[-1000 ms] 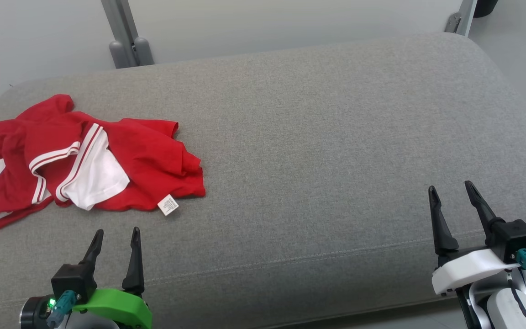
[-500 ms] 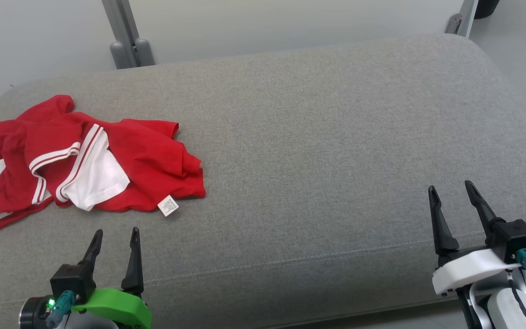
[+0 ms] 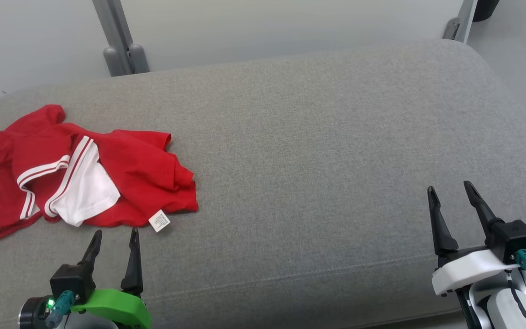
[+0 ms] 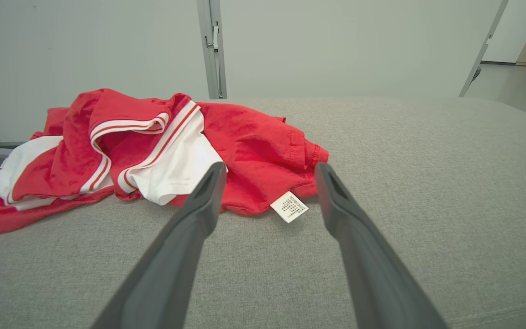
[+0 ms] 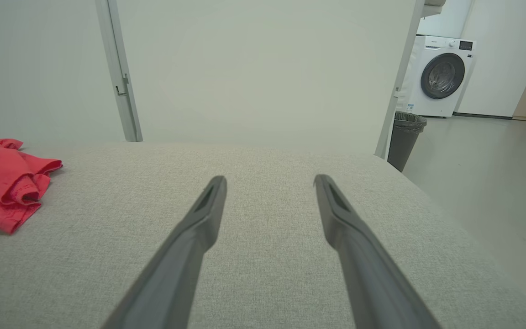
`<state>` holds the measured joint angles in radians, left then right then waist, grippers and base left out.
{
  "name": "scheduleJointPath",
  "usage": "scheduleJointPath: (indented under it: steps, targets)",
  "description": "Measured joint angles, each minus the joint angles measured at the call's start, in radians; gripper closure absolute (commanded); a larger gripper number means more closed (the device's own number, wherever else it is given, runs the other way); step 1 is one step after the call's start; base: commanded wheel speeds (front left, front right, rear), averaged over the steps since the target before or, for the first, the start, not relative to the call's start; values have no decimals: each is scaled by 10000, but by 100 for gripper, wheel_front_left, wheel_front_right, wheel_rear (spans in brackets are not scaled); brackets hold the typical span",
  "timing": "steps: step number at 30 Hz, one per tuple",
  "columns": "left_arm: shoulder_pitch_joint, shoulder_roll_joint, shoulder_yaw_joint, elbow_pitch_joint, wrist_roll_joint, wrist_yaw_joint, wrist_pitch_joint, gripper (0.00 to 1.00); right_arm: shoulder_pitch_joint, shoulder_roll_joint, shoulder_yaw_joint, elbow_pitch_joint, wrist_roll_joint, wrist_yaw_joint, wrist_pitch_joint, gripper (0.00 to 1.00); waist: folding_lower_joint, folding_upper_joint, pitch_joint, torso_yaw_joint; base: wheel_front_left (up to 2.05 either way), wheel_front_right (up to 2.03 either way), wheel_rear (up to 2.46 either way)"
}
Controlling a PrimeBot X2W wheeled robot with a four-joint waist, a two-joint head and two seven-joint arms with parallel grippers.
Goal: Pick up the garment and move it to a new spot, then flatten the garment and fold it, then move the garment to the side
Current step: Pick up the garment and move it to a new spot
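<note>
A crumpled red garment (image 3: 139, 169) with white panels and striped trim lies on the left part of the grey cushion (image 3: 318, 151), a small white label at its near edge. The left wrist view has the garment (image 4: 254, 141) just beyond the fingertips. My left gripper (image 3: 114, 235) stands open a little short of the garment's near edge, touching nothing. My right gripper (image 3: 450, 189) is open over the cushion's right front, far from the cloth. In the right wrist view the garment (image 5: 2, 183) shows at the left edge, and the right gripper (image 5: 270, 180) holds nothing.
A pale wall panel with grey metal posts (image 3: 117, 50) stands behind the cushion. Past the cushion's right end the right wrist view has a dark bin (image 5: 404, 137) and a white washing machine (image 5: 441, 75) on the floor. The cushion's front seam (image 3: 290, 276) runs near both grippers.
The whole head view has shifted, so the camera moved: the garment and cushion appear lower and slightly left. Both grippers stay open in the same places in the frame.
</note>
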<state>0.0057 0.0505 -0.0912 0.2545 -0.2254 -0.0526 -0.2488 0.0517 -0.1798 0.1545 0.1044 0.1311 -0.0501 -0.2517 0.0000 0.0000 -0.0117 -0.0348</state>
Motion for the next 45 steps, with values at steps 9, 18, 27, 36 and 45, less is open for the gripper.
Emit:
scheduleJointPath:
  steps: [9,18,27,36,45]
  targets:
    - [0,-25,50,-21,0,-61,0,0,21,44,-59,0,-13,61,0,0,0,0,21,-2,99,-84,-15]
    - [0,-31,105,-12,0,-82,0,0,22,82,-104,2,-31,102,0,0,0,0,24,13,53,-53,0]
    - [0,-38,171,-12,2,-82,0,0,23,146,-136,6,-86,146,0,0,0,0,11,20,16,-16,0]
    - [0,-42,213,-15,13,-82,0,0,41,213,-174,12,-88,148,0,0,0,0,16,2,0,0,0]
    - [0,-48,230,-23,33,-84,0,0,143,253,-199,23,-90,224,0,0,0,0,5,2,0,0,0]
